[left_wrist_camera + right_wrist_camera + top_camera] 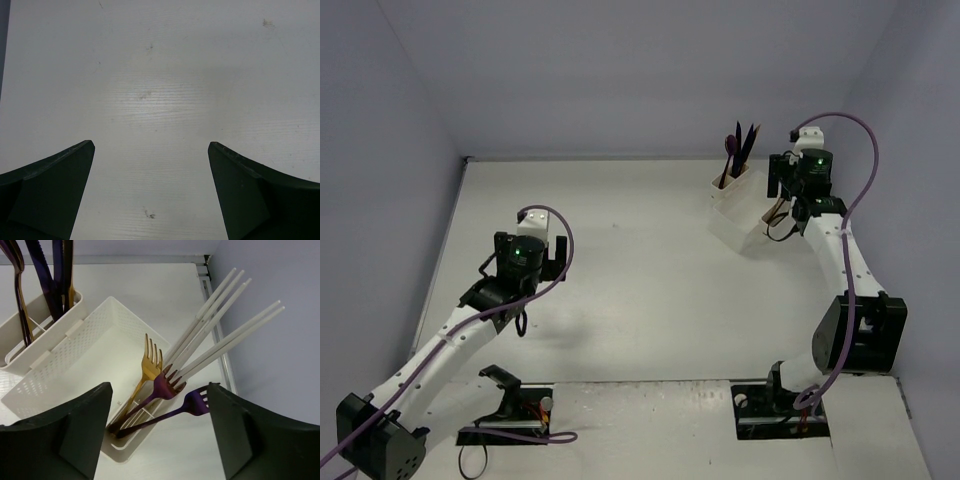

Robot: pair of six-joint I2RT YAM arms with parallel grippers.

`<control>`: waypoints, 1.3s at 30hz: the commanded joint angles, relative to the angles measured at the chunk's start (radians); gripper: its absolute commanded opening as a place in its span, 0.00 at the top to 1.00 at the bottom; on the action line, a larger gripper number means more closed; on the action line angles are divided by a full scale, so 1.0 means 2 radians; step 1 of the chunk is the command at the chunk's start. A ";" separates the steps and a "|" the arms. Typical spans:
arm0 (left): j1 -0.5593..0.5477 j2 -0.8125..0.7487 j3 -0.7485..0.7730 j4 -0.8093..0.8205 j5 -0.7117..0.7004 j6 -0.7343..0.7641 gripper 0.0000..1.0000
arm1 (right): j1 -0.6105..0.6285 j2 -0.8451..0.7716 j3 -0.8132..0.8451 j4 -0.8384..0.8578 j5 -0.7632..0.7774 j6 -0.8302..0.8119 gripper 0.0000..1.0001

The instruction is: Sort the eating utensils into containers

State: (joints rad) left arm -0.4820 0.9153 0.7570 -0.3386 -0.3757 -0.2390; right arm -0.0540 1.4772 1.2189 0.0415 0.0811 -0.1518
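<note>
The left gripper point(150, 145) hangs over the bare table point(160, 75), its jaws wide apart and holding nothing; at the far right stands the white organizer point(75, 355); dark purple utensils point(50, 280) stand in its far cup; the right gripper point(160, 387), jaws apart and empty, is above the near cup, which holds a gold fork point(151, 360), two purple forks point(167, 385) and white plastic handles point(220, 320).

The tray point(60, 367) was white, its walls patterned with fine dotted mesh. The gold fork point(151, 362) shone yellow. The purple forks point(196, 402) had a violet-maroon sheen. The handles point(220, 315) were creamy white. The table point(160, 75) was white and faintly grained.
</note>
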 commanded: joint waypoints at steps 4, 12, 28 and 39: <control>0.002 -0.025 0.007 0.025 0.002 0.004 0.03 | -0.004 -0.109 0.032 0.031 0.014 0.020 0.00; 0.002 -0.054 0.023 -0.008 -0.011 0.003 0.03 | -0.004 -0.269 -0.033 0.027 0.062 0.053 0.00; 0.002 -0.160 0.020 -0.080 -0.055 0.015 0.03 | -0.003 -0.553 -0.141 -0.095 0.061 0.098 0.00; 0.003 -0.232 -0.030 -0.074 -0.070 0.012 0.03 | 0.023 -0.582 -0.140 -0.133 0.053 0.103 0.00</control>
State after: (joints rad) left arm -0.4813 0.3821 0.6907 -0.5345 -0.4788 -0.2138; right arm -0.0252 0.3076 0.9318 -0.2614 0.2002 0.0361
